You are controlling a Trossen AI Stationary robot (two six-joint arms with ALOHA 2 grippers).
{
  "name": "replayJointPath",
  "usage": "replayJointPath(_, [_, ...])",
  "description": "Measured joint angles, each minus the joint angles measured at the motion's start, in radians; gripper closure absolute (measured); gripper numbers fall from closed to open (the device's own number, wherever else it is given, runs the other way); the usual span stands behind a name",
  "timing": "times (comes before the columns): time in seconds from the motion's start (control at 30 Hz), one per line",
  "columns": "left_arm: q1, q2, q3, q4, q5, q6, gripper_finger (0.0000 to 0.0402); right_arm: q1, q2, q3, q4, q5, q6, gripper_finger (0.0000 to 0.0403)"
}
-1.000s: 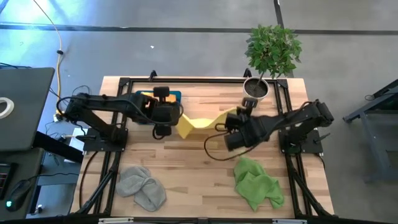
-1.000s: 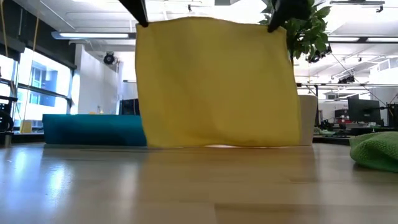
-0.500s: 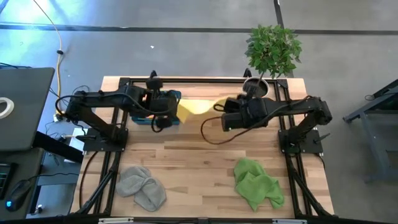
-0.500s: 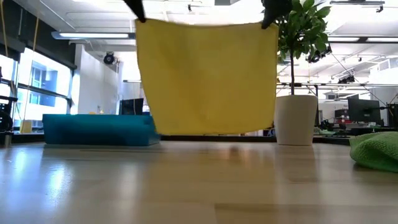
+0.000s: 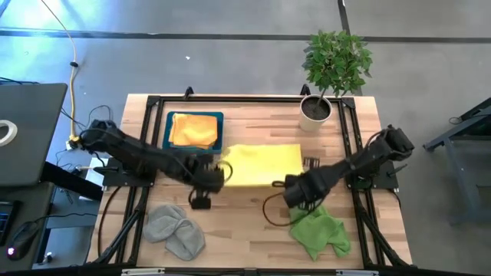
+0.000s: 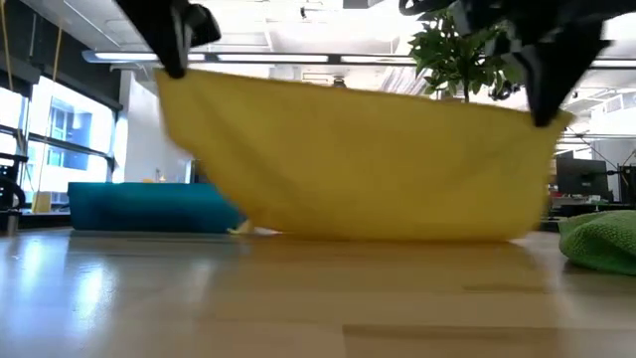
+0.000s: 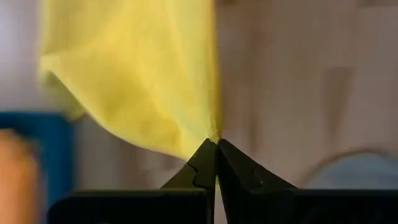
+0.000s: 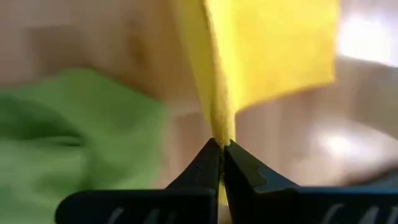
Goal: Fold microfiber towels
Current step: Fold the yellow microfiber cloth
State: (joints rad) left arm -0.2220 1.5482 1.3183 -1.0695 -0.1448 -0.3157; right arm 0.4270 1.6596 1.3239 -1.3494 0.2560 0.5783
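A yellow microfiber towel [image 5: 262, 164] stretches between my two grippers over the middle of the table. Its near edge is held up and its far part [image 6: 328, 227] lies on the wood. My left gripper [image 5: 218, 175] is shut on the near left corner. My right gripper [image 5: 296, 185] is shut on the near right corner. An orange towel [image 5: 193, 129] lies in the teal tray [image 5: 167, 132]. A grey towel [image 5: 175, 230] lies bunched at the near left. Green towels [image 5: 317, 228] lie heaped at the near right. My left gripper pinches the yellow towel's near left corner [image 7: 210, 132] between its two shut fingers, pointing steeply down. That corner is lifted and the cloth slopes away from it to the table. My right gripper pinches the near right corner [image 8: 221, 133] the same way, from above. The held edge [image 6: 358, 88] runs nearly straight between the two grippers.
A potted plant [image 5: 334, 60] stands at the far right corner. The green heap lies right beside my right gripper. Bare wood [image 5: 245, 222] shows between the grey and green towels along the near edge.
Both grippers, still shut on the yellow towel, swung it up and toward the far edge, where it hung clear. Then they came down toward the near edge. The towel's lower part has landed on the table and the cloth now slopes out from the held edge.
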Motion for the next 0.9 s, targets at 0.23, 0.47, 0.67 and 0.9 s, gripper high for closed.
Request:
replayJointPath(0.23, [-0.133,0.116,-0.049,0.174,0.121,-0.034,0.0401,0.076,0.003,-0.057,0.252,-0.208,-0.058,0.0403])
replayJointPath(0.47, [-0.123,0.156,-0.046,0.228,0.152,0.004,0.0401,0.055,0.015,-0.066,0.233,-0.143,-0.146,0.0403])
replayJointPath(0.67, [-0.046,0.153,-0.047,0.144,0.042,0.031,0.0401,-0.033,0.014,-0.081,0.176,0.049,-0.146,0.0403])
replayJointPath(0.9, [0.08,0.161,-0.047,0.082,-0.082,0.039,0.0401,-0.17,0.015,-0.196,0.261,0.068,-0.229,0.0403])
